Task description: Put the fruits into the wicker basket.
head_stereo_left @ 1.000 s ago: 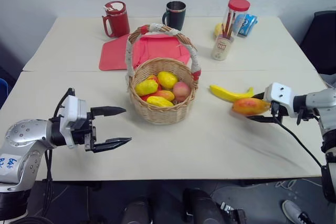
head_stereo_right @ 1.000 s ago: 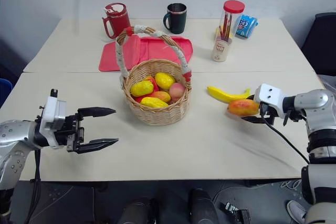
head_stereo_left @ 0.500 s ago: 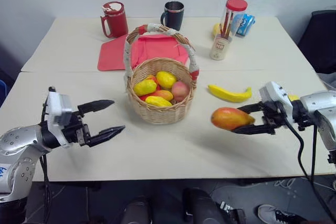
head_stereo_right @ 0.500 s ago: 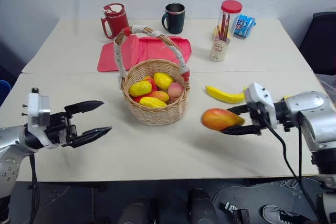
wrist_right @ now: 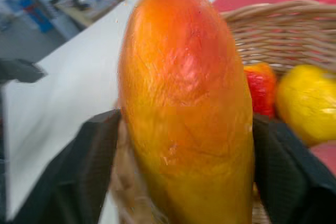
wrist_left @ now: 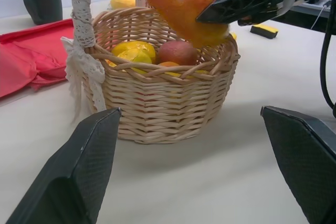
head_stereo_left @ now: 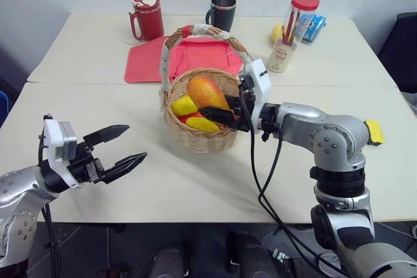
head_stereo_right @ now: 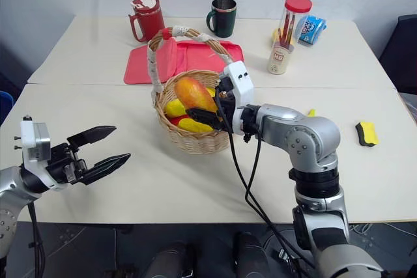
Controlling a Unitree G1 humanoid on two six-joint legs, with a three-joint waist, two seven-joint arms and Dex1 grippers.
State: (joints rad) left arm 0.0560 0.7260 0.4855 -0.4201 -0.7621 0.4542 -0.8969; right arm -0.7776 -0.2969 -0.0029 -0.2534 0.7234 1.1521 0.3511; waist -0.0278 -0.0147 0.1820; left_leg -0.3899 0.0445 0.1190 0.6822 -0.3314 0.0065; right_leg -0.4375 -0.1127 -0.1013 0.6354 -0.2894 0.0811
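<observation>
The right claw (head_stereo_left: 225, 114) grips the mango (head_stereo_left: 207, 92) over the wicker basket (head_stereo_left: 199, 136), mid-frame, ready to drop; left claw (head_stereo_left: 124, 148) released

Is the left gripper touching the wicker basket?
Apart. In the left eye view the left gripper is open over bare table, with a clear strip between its fingertips and the wicker basket.

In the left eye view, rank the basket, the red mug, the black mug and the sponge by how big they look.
1. Basket, clearly the largest.
2. Red mug and black mug: they look about alike, so no ranking between them; both stand farther back.
3. Sponge, the smallest.
</observation>
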